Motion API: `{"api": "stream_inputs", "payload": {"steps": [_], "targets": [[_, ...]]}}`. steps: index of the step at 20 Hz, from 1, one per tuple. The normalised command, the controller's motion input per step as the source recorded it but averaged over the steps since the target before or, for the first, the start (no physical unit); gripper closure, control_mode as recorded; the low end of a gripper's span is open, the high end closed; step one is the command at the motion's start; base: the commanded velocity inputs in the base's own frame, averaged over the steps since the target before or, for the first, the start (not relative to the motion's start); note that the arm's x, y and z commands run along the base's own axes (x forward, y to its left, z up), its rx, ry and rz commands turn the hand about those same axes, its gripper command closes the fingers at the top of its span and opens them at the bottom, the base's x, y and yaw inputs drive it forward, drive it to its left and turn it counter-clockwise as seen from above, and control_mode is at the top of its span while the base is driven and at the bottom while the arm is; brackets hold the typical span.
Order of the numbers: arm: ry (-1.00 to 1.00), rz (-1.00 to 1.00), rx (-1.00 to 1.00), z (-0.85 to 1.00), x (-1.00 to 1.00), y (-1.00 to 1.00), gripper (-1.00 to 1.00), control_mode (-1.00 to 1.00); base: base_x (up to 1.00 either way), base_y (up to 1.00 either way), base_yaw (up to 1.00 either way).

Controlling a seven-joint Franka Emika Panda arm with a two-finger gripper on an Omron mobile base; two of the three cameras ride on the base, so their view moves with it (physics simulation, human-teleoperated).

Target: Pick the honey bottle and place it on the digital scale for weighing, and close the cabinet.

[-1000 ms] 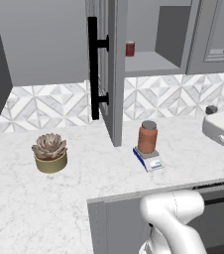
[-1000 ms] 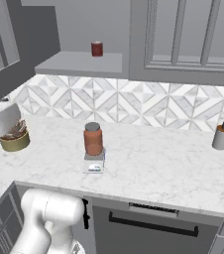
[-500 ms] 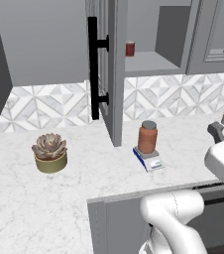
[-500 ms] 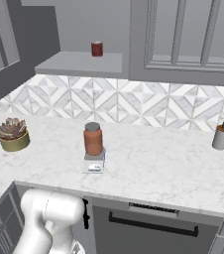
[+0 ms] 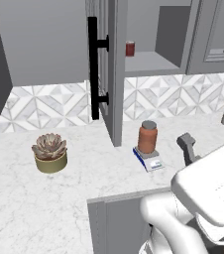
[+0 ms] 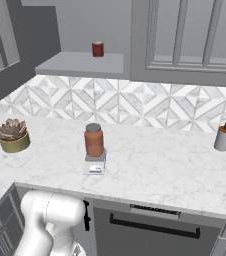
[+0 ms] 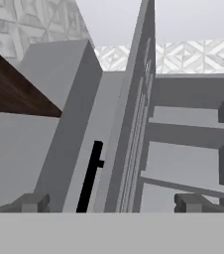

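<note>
Cabinet (image 5: 148,44): grey wall unit, door (image 5: 113,69) swung open edge-on toward the camera, black bar handle (image 5: 93,67) on its outer face; shelves visible past the door in the hand view.
Counter (image 6: 155,160): white marble, patterned tile behind.
Gripper (image 7: 111,202): fingers spread apart, nothing between them, aimed at the door's edge with the handle between the tips.
Succulent (image 5: 49,152): potted, well left of the scale.
Honey bottle (image 5: 147,137): upright on the scale, grey lid up.
Soap dispenser (image 6: 223,136): far right of counter.
Scale (image 6: 95,163): on the counter near the front edge, under the bottle.
Red jar (image 6: 98,49): on the cabinet's lower shelf.
</note>
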Motion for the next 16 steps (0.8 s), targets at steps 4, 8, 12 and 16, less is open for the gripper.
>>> {"api": "stream_inputs", "payload": {"steps": [4,8,12,16], "targets": [[0.0,-0.07,-0.01,-0.02,0.55,0.62,-1.0,-1.0,0.0,0.0,0.0],[0.0,-0.11,-0.01,-0.17,0.47,0.28,-1.0,-1.0,0.0,0.0,0.0],[0.0,-0.1,0.0,-0.39,0.2,0.09,-1.0,-1.0,0.0,0.0,0.0],[-0.01,-0.11,0.0,-0.31,0.22,0.03,-1.0,-1.0,0.0,0.0,0.0]]}}
